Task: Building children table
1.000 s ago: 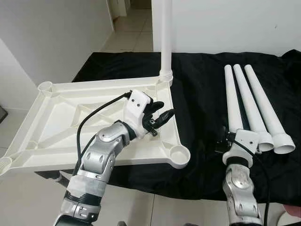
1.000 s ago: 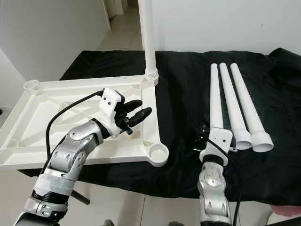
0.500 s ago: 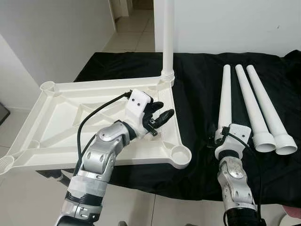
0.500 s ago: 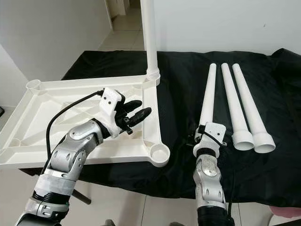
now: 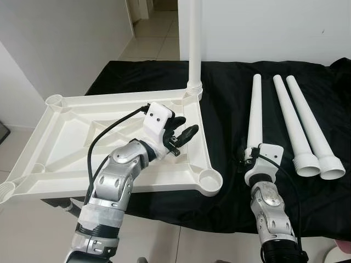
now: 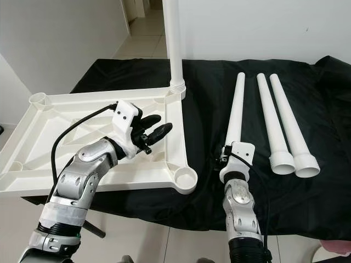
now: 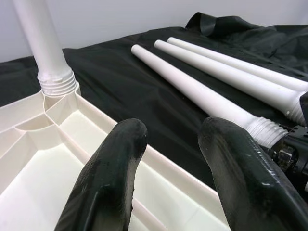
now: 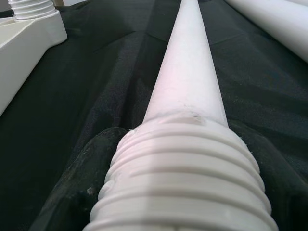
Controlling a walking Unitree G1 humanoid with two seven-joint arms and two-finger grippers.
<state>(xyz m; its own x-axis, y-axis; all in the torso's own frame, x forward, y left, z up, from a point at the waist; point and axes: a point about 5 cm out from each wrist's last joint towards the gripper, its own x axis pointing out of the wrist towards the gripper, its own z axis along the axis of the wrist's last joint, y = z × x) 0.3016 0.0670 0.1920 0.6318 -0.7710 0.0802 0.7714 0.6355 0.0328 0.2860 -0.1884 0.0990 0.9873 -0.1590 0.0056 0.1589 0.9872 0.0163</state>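
We see the white tabletop (image 5: 66,143) lying upside down on a black cloth (image 5: 230,104), its ribbed underside facing up and its near left part reaching out past the cloth over the tiled floor (image 5: 159,44). One white leg (image 5: 194,44) stands upright, screwed into the far right corner socket; the near right corner socket (image 5: 210,181) is open.

Our left gripper (image 5: 180,133) hovers over the tabletop's right rim, its two black fingers (image 7: 108,178) spread apart and holding nothing.

To the right of the tabletop, our right gripper (image 6: 229,156) is clamped around the threaded end of a second leg (image 5: 254,112). In the right wrist view the ridged thread (image 8: 187,178) sits tight between the black fingers, and the leg runs away from the gripper over the cloth, pointing toward the far edge.

Two more legs (image 5: 304,123) lie side by side on the cloth farther right, well apart from the held one, with their wide threaded ends toward us.

Behind the cloth stands a white wall (image 5: 263,27).
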